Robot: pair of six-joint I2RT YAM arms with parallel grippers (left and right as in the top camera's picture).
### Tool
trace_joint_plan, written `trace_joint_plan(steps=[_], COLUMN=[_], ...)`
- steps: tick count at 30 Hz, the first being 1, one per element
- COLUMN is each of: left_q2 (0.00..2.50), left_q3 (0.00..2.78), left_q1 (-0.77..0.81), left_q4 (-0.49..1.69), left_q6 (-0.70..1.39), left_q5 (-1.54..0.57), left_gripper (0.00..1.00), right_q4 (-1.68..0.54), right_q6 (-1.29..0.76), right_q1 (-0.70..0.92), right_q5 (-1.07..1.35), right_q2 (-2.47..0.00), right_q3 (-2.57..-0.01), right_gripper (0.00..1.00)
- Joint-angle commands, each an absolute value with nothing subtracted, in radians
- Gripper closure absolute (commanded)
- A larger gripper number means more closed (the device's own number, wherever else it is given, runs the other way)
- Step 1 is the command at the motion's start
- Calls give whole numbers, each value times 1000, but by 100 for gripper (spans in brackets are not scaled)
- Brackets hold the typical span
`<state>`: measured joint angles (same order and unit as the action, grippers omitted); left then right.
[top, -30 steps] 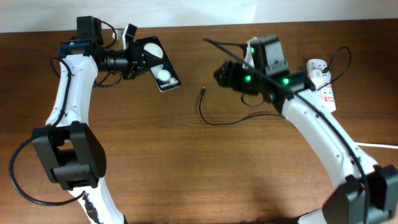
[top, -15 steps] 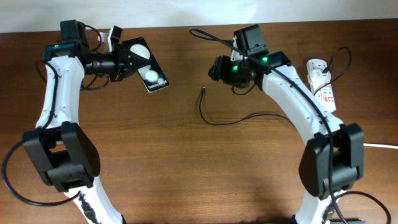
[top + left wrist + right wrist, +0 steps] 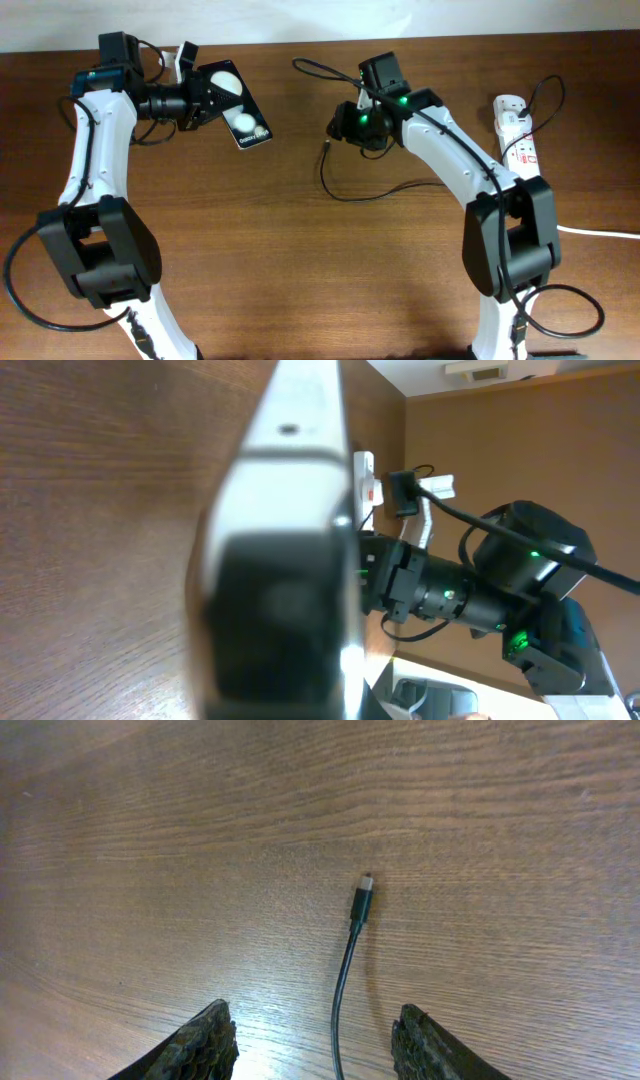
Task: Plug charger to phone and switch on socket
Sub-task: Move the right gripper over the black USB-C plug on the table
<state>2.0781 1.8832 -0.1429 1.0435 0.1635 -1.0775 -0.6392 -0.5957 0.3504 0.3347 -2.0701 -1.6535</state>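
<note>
Phone (image 3: 240,112) held at upper left, charger (image 3: 345,190) left lying at centre.
The phone is clamped between the left gripper's (image 3: 205,95) jaws. The right gripper's (image 3: 315,1050) jaws are spread apart over the charger's plug (image 3: 362,900), which is untouched on the table (image 3: 300,280). The socket (image 3: 517,135) lies at far right.

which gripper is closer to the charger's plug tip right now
Right. The right gripper hovers open over the charger, with the plug tip just ahead of its fingers. The left gripper is well away from it, holding the phone.
</note>
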Motion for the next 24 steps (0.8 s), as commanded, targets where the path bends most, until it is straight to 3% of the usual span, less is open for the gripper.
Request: trace_joint_plan(steps=[1, 24], left_q2=[2049, 2049], left_q3=[1892, 1892], left_q1=[-145, -144], left_q4=[1042, 1058], left_q6=[140, 140], left_q5=[-1122, -1119], left_gripper=[100, 100], right_q4=[-635, -628], right_q6=[-610, -637], right_q1=[354, 354], right_q5=[340, 338], right_q2=[-2088, -2115], right_q3=[-1674, -1674], right_gripper=[46, 48])
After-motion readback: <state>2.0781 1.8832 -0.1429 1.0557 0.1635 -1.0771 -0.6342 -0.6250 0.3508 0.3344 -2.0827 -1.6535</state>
